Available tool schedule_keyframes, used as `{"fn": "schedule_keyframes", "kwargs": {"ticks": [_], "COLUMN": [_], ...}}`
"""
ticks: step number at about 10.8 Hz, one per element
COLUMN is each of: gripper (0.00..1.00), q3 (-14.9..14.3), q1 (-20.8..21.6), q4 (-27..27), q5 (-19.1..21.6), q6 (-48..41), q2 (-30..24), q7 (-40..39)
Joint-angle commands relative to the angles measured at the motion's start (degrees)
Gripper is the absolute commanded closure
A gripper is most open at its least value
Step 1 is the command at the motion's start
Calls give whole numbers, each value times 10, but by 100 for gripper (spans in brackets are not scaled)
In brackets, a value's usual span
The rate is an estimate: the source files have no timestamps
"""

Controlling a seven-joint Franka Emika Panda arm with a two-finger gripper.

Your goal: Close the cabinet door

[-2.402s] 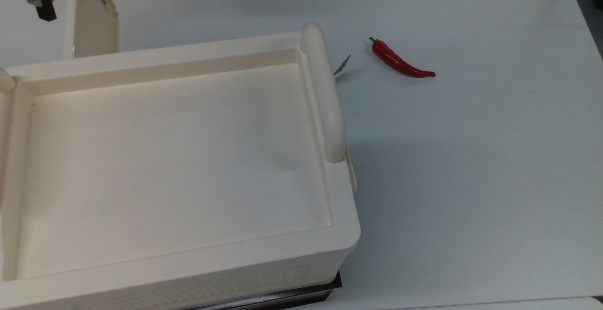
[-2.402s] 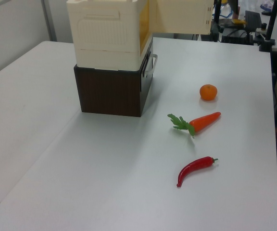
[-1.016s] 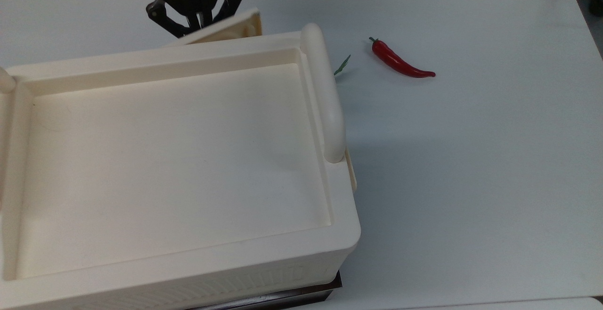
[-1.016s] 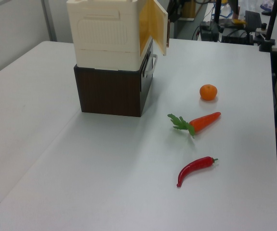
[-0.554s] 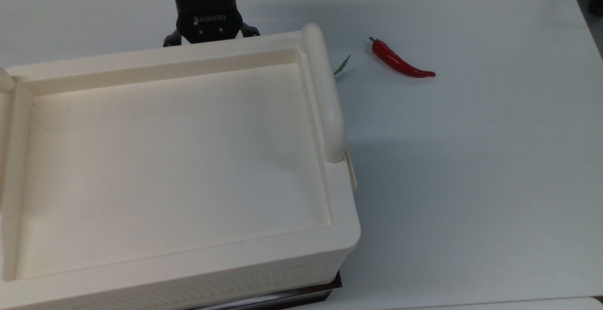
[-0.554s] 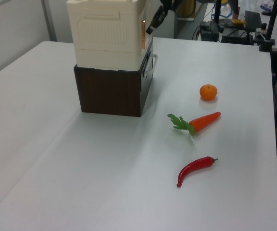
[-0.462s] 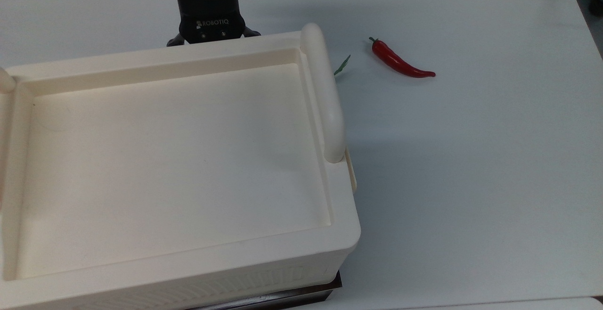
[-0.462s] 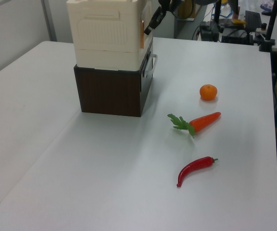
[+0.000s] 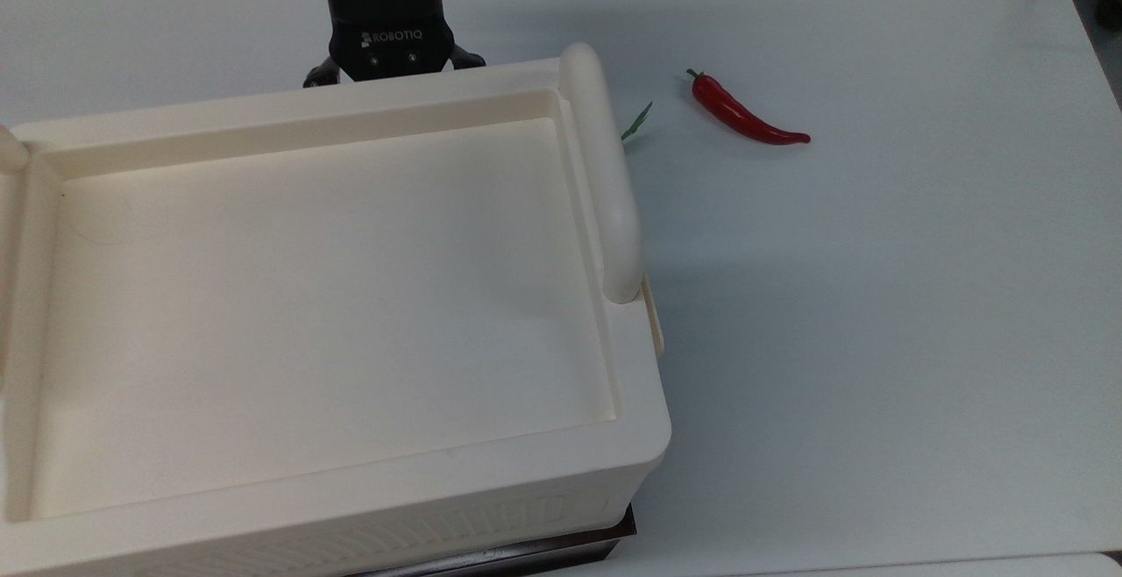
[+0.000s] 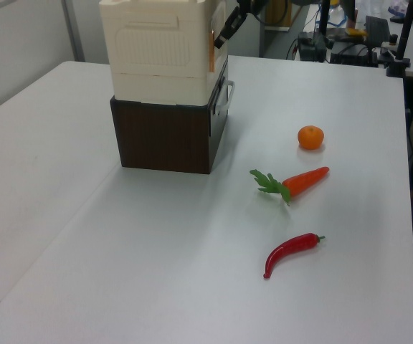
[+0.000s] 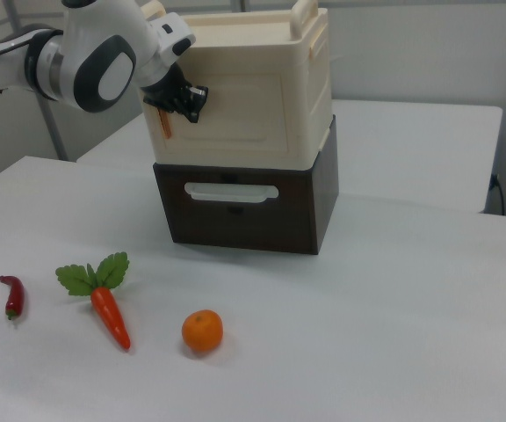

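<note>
Fingers (image 10: 229, 27) are shut together and hold nothing, their dark tips laid against the face of the cabinet door (image 11: 244, 110), near the door's left edge in the right view. The top view shows the black wrist block above them, hard against the far rim of the cabinet (image 9: 351, 480), with a dark link splayed out on each side of it. The door lies almost flat against the front of the cabinet; a thin orange line shows along its edge just beside the fingers in both the left view and the right view, so whether it is fully shut I cannot tell. The cabinet sits on a dark brown base (image 11: 244, 220) that carries a pale pull (image 11: 231, 191) on its front. A thick rounded handle bar (image 9: 600, 174) runs along the recessed top at the top view's right. On the white bench (image 9: 877, 296), well apart from the cabinet, lie a red chili (image 10: 290, 251), a carrot (image 10: 303, 180) with green leaves, and a small orange (image 10: 310, 137). In the left view the orange is farthest, the carrot between, the chili nearest. The right view shows the robot's white arm (image 11: 95, 53) reaching in from the right view's left to the front of the cabinet.
</note>
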Motion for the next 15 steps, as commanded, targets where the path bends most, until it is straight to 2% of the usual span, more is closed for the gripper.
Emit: {"fn": "schedule_keyframes", "kwargs": {"ticks": [1,3,4,5,7,8,9,10,11,15], "gripper": [100,100,100,100,100,95,82,49,0,0], "q3": [0,22,26,30,70,85,95,98,98,97], "q1": [-16,-47,-53,-56,-68,-76,-80,-84,-83,-89], "q4": [-20,-26,-28,-34,-61,-82,-95,-101,-103,-97], "q5": [4,-3,-14,-48,-98,-102,-107,-110,-112,-113], "q6": [-123,-261,-315,-361,-415,-416,-415,-414,-417,-419], "q2": [-41,-70,-80,-91,-111,-128,-136,-138,-141,-137], "q7": [8,26,69,116,188,212,226,227,227,224]}}
